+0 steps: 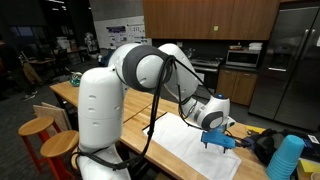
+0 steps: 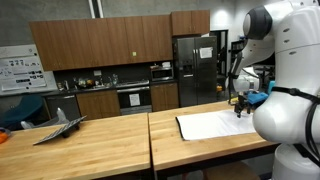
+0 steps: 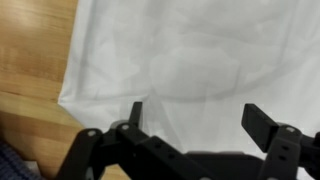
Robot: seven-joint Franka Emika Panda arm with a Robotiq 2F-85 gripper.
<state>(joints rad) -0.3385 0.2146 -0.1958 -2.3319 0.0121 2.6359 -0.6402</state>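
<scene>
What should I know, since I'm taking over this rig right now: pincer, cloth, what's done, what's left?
Pincer: open, holding nothing, above the white cloth.
Cloth: spread flat on the wooden table, with one corner near the pincer's fingers.
Done: the cloth lies flat and unfolded.
Left: no grip on it yet.

Cloth (image 3: pixel 180 60): white fabric, thin, matt, softly creased.
Table (image 3: pixel 30 50): light wood in planks, smooth, with a faint satin sheen.
Gripper (image 3: pixel 195 112): blue body, matt black fingers; plastic or metal, cannot tell which.
Robot arm (image 1: pixel 100 100): white shell, smooth and glossy, plastic by the look.
Fridge (image 2: pixel 195 65): dark metal, dull reflections.
Cabinets (image 2: pixel 100 40): brown wood, smooth, matt.
Cups (image 1: pixel 287 155): blue plastic, smooth.
</scene>
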